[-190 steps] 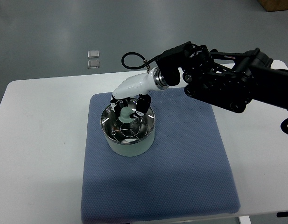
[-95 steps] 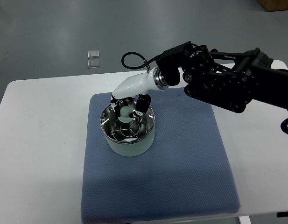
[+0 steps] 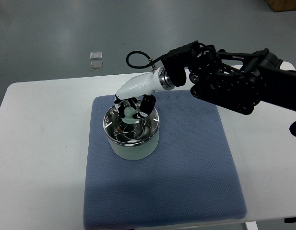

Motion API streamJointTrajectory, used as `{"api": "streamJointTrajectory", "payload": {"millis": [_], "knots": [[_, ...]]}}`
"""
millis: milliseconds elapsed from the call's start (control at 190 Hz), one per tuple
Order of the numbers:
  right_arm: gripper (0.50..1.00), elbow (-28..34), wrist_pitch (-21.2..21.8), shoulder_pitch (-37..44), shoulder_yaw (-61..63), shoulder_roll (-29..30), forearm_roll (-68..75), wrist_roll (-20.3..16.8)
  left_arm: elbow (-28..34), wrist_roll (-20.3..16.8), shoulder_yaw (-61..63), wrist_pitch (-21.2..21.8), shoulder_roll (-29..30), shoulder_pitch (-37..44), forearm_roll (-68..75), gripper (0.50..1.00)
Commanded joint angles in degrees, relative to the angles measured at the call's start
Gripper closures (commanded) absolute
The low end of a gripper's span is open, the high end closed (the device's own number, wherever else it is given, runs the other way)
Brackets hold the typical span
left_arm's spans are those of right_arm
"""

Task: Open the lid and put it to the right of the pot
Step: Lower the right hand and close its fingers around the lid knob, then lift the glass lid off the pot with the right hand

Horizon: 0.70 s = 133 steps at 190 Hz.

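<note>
The right hand (image 3: 133,106) reaches in from the picture's right over a pale green pot (image 3: 131,134), its fingers (image 3: 147,106) curled around the knob of the glass lid (image 3: 130,128), which sits on the pot's rim. The pot stands on a blue mat (image 3: 186,167) covering a white table (image 3: 42,158). 2 small square objects (image 3: 96,61) lie on the grey floor beyond.

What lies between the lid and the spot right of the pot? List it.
Nothing visible. The right hand is at the lid knob, on the pot. Right of the pot only bare blue mat shows, with no object on it.
</note>
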Motion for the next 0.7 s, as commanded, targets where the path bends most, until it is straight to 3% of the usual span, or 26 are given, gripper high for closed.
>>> {"api": "streamJointTrajectory", "payload": {"millis": [0,696], "knots": [[1.000,0.00,0.07,0.01,0.08,-0.24,0.18,0.00,0.00,0.00,0.00,0.00,0.00,0.00,0.00,0.500],[1.000,0.35,2.09,0.62,3.95,-3.93,1.15,2.28,0.00,0.00,0.00,0.00,0.00,0.00,0.00,0.500]]}}
